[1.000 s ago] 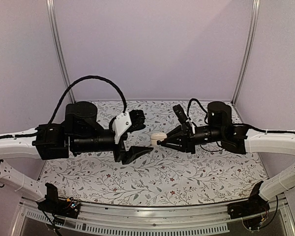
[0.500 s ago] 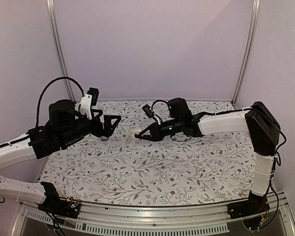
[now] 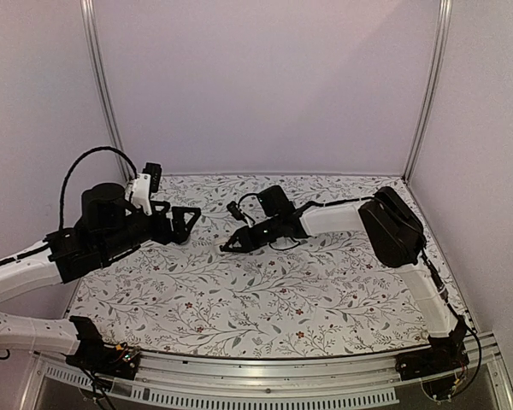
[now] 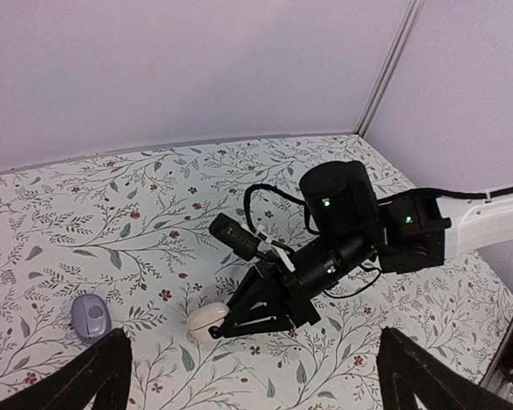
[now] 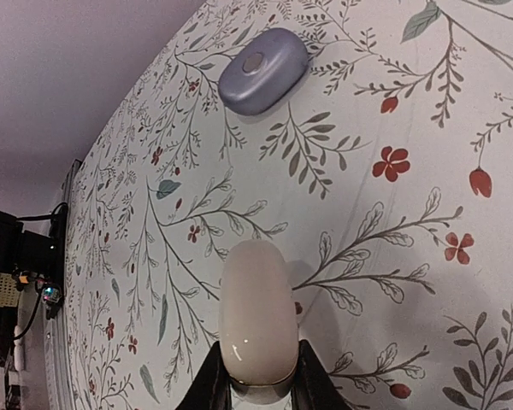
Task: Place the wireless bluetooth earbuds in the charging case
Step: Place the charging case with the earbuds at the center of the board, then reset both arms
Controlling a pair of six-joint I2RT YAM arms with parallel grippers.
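A cream, egg-shaped charging case (image 5: pixel 256 320) rests low on the flowered table, lid closed, with my right gripper (image 5: pixel 256 376) shut on its near end. From the left wrist view the same case (image 4: pixel 205 322) shows at the tip of the right gripper (image 4: pixel 218 329). My left gripper (image 4: pixel 256 384) hangs above and to the left of it, wide open and holding nothing; its fingers (image 4: pixel 98 376) frame the bottom corners. In the top view the left gripper (image 3: pixel 181 224) faces the right gripper (image 3: pixel 226 248) across a short gap. The earbuds are out of view.
A small lavender oval object (image 4: pixel 91 317) with a silver dot lies on the table left of the case, also in the right wrist view (image 5: pixel 263 70). Pale walls close the back and sides. The right arm (image 3: pixel 342 218) stretches across the table's back half.
The right arm swung from mid-table toward the back left, bringing the case down to the table. The left gripper opened fully and drew back to the left.
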